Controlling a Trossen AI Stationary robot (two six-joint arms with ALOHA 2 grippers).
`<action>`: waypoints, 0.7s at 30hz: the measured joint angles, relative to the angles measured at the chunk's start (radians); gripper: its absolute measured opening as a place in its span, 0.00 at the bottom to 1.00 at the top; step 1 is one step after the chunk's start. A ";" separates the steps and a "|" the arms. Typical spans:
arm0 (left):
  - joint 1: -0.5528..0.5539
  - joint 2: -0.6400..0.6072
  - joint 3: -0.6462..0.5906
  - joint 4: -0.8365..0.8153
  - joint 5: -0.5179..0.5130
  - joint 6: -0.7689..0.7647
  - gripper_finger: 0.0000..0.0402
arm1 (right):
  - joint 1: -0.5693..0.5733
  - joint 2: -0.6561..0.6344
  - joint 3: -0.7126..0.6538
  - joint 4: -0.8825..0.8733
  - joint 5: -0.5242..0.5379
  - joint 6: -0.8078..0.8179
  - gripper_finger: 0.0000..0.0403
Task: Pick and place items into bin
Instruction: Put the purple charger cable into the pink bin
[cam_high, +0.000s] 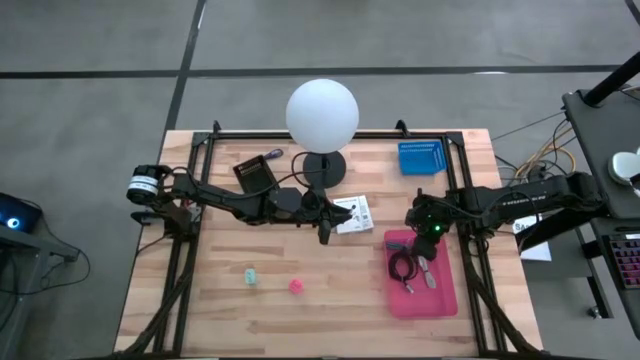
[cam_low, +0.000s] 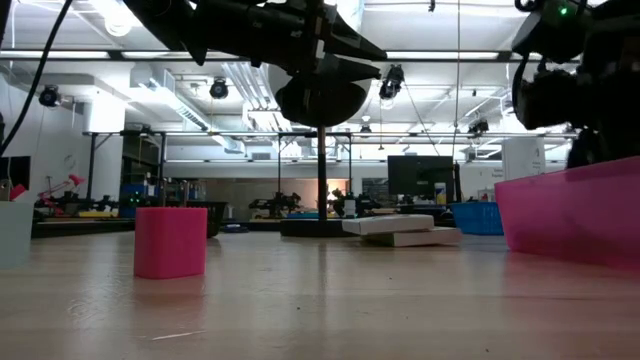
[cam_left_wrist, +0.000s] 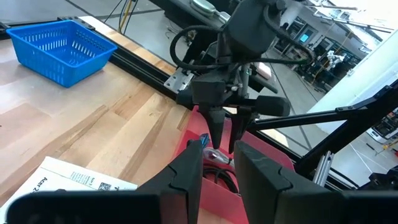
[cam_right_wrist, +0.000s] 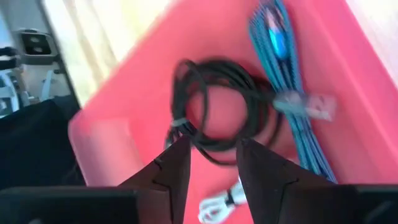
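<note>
high: right gripper (cam_high: 428, 232) seen over pink plastic bin (cam_high: 445, 297), left gripper (cam_high: 325, 235) beside white printed card (cam_high: 353, 213) | right wrist: jaws parted, empty, above dark coiled cable (cam_right_wrist: 221, 106) lying in bin | left wrist: jaws narrowly apart, nothing held
</note>
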 joint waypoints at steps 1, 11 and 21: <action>0.000 0.000 0.000 0.000 0.000 0.000 0.19 | 0.000 0.000 0.000 0.027 0.000 -0.013 0.30; 0.000 0.000 0.000 0.000 0.000 -0.001 0.19 | 0.000 -0.004 0.064 0.394 0.001 -0.233 0.29; 0.000 0.000 0.000 0.000 0.000 -0.001 0.19 | 0.000 -0.007 0.233 0.470 0.114 -0.495 0.22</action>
